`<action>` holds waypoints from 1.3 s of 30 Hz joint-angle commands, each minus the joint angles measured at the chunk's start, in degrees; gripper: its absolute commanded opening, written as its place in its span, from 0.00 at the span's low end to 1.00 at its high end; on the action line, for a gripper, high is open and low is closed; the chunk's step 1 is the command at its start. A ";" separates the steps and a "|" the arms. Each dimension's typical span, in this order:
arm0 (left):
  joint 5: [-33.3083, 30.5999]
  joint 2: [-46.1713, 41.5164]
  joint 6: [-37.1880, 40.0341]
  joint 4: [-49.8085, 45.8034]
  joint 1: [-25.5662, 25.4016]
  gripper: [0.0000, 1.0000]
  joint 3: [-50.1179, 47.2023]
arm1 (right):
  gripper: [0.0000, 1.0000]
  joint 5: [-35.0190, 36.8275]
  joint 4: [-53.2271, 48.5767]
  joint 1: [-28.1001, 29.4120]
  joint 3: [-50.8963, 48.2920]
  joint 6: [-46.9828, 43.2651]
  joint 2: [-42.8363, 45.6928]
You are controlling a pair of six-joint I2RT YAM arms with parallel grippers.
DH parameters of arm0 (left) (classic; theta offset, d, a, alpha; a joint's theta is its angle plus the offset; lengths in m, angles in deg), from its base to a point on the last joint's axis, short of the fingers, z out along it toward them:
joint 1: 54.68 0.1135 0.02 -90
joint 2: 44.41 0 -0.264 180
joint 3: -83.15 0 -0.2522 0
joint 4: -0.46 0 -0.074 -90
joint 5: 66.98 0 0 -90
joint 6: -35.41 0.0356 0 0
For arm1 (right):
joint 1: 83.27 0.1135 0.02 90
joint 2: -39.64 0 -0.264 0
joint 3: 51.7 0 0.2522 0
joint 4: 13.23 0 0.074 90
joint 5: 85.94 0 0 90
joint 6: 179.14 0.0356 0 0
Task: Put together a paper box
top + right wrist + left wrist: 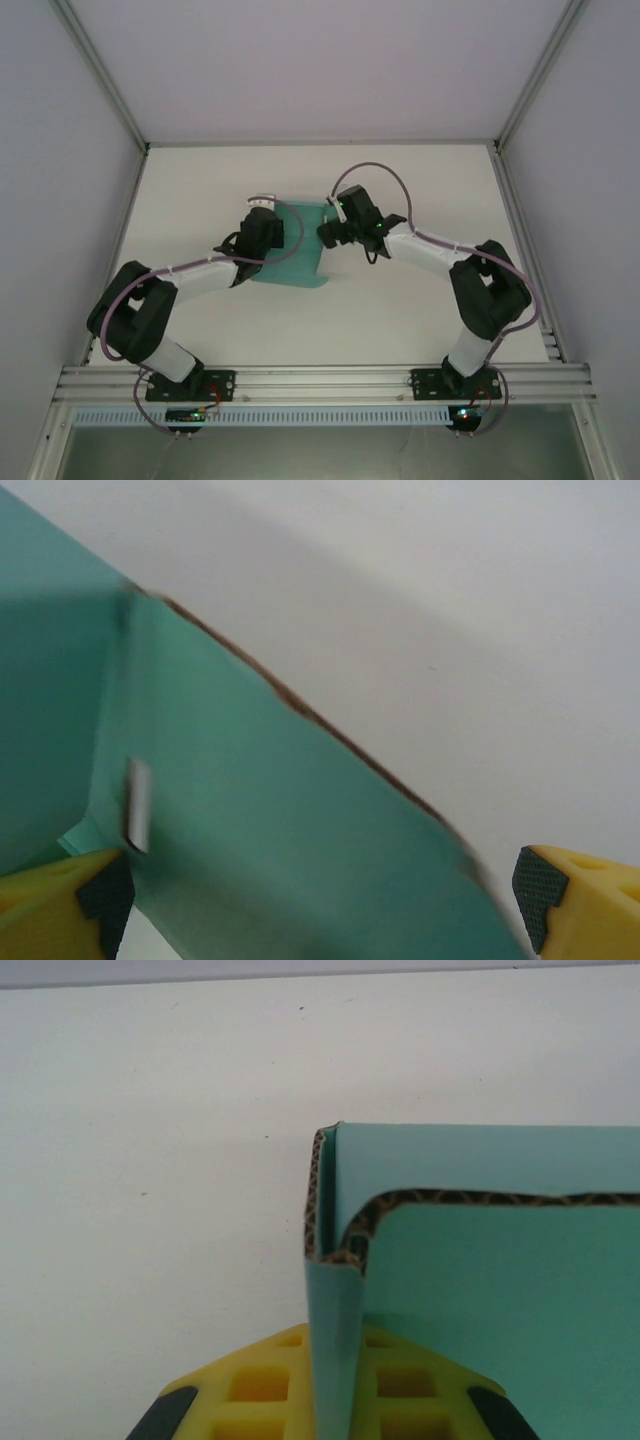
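The paper box is teal-green corrugated card, partly folded, lying mid-table between both arms. My left gripper is at its left side. In the left wrist view the yellow fingers are shut on a doubled-over upright wall of the box, with the brown corrugated edge showing above them. My right gripper is at the box's right side. In the right wrist view a broad teal flap lies across the gap between the wide-apart yellow fingertips; the gripper is open.
The white table extends free behind and to both sides of the box. Grey enclosure walls and metal posts border it. An aluminium rail carrying the arm bases runs along the near edge.
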 commanded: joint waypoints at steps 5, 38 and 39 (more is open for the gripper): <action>-4.79 -0.56 -2.70 6.89 1.11 0.00 1.40 | 0.99 7.73 -9.99 -0.81 -5.92 13.57 15.32; 8.75 3.43 -16.49 24.74 6.79 0.00 4.76 | 0.00 -51.89 44.24 -6.70 -13.09 52.41 14.20; 9.80 3.71 -17.09 25.42 6.99 0.00 4.81 | 0.00 -52.77 45.64 -6.66 -13.19 53.13 14.31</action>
